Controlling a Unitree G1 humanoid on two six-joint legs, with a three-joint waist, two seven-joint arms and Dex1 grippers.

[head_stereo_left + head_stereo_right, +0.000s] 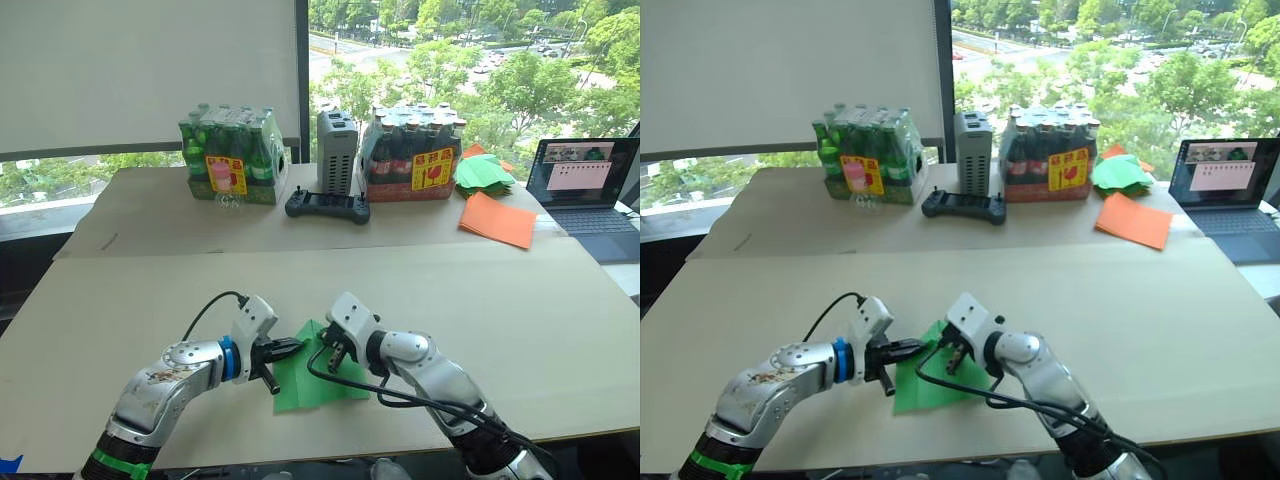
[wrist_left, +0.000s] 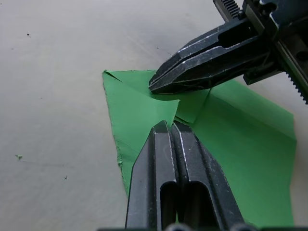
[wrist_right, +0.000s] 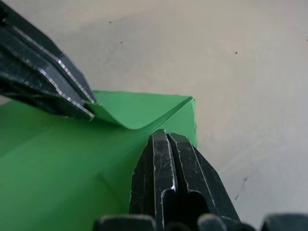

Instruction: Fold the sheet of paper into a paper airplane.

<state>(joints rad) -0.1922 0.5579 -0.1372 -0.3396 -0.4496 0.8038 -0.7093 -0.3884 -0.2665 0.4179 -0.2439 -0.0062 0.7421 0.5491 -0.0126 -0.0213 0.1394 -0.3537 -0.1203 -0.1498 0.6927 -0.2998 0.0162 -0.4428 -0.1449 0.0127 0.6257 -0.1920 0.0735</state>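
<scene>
Pinching sheet of paper (image 1: 320, 378), left end effector (image 1: 297, 346), right end effector (image 1: 335, 352)

Laptop (image 1: 590, 190) — right edge cropped

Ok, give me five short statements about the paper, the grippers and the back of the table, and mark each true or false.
1. Both grippers meet at the sheet of paper. True.
2. The left gripper is wide open. False: its fingers are shut together.
3. The right gripper is shut, its tip on the paper. True.
4. The sheet is still flat and unfolded. False: corner flaps are already folded over.
5. The orange sheets lie on the robot's left. False: they lie on its right, beside the laptop.
</scene>
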